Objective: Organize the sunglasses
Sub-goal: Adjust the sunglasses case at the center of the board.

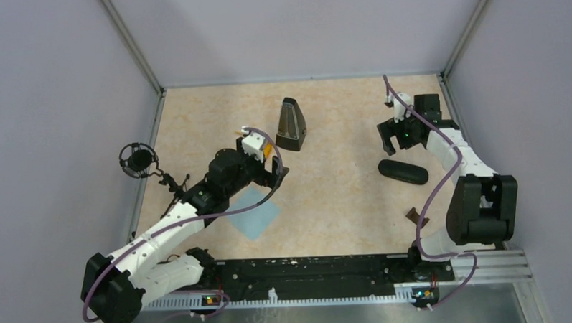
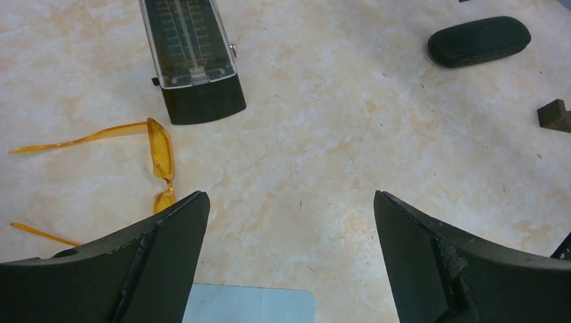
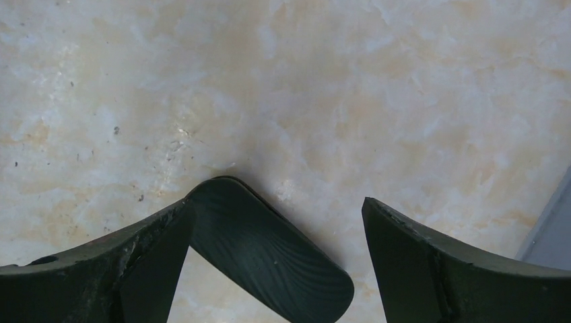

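The sunglasses (image 2: 161,151) have orange-yellow lenses and thin orange arms spread open. They lie on the table just left of my left gripper's left finger, in front of the metronome. In the top view my left wrist mostly hides them. My left gripper (image 2: 289,194) (image 1: 272,165) is open and empty above bare table. The black glasses case (image 1: 403,172) lies shut on the right and also shows in the left wrist view (image 2: 479,40). My right gripper (image 3: 277,202) (image 1: 399,139) is open just above the case (image 3: 269,262), whose end sits on the table below the fingers.
A black metronome (image 1: 291,124) (image 2: 192,54) stands behind the left gripper. A light blue cloth (image 1: 252,211) (image 2: 249,306) lies flat below it. A small brown block (image 1: 414,215) (image 2: 553,114) sits near the right arm. A black round device (image 1: 138,159) stands at the left wall.
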You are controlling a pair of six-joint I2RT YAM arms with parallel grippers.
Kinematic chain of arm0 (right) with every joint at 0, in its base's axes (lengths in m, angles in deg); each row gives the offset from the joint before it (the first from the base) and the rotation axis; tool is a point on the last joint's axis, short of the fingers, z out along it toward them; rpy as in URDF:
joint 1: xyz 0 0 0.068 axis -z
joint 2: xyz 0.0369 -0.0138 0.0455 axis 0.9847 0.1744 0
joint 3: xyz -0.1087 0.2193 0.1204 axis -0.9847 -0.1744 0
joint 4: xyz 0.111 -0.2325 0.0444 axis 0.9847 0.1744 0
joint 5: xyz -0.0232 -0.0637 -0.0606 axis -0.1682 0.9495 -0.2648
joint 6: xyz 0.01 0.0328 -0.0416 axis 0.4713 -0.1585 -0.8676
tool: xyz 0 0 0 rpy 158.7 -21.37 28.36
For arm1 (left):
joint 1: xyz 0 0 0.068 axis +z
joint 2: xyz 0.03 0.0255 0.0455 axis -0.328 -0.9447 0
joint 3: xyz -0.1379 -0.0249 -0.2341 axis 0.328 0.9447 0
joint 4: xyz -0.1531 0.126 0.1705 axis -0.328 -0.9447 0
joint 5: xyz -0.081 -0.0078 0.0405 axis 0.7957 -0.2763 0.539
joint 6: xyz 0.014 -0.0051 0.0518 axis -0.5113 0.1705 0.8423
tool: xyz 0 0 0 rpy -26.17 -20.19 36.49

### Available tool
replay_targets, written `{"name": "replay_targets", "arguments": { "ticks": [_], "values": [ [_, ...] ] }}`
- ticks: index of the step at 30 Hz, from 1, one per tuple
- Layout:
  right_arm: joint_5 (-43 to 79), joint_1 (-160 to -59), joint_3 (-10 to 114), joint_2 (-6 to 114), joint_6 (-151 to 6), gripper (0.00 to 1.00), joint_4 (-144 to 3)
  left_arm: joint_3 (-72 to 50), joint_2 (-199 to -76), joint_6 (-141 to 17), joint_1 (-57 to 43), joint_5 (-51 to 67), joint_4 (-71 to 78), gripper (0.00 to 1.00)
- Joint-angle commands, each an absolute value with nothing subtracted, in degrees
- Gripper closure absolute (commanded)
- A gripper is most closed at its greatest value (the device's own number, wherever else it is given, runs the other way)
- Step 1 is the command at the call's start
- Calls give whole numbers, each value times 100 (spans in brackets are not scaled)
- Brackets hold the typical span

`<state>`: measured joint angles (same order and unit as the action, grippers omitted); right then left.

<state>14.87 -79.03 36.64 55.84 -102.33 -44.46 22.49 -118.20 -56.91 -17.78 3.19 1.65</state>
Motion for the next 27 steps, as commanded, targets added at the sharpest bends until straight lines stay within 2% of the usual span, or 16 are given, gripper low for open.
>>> {"name": "replay_targets", "arguments": {
  "ticks": [1,13,22,25,27],
  "values": [
    [1308,-7873,4339,6157,-10876,6,-3726,2020,-11975,-5786,-1809,723,137,1],
    [949,-7872,4407,6530,-12916,1,-2277,2075,-12077,-5766,-1904,1218,212,1],
    [1409,-7879,4456,6998,-13524,2,-2264,2096,-12121,-5726,-2015,1474,252,1],
    [1565,-7868,4560,7235,-13668,8,-2143,2109,-12124,-5706,-2053,1497,258,1],
    [1593,-7872,4654,7376,-13663,17,-1973,2107,-12117,-5687,-2081,1487,253,1]
  ]
}}
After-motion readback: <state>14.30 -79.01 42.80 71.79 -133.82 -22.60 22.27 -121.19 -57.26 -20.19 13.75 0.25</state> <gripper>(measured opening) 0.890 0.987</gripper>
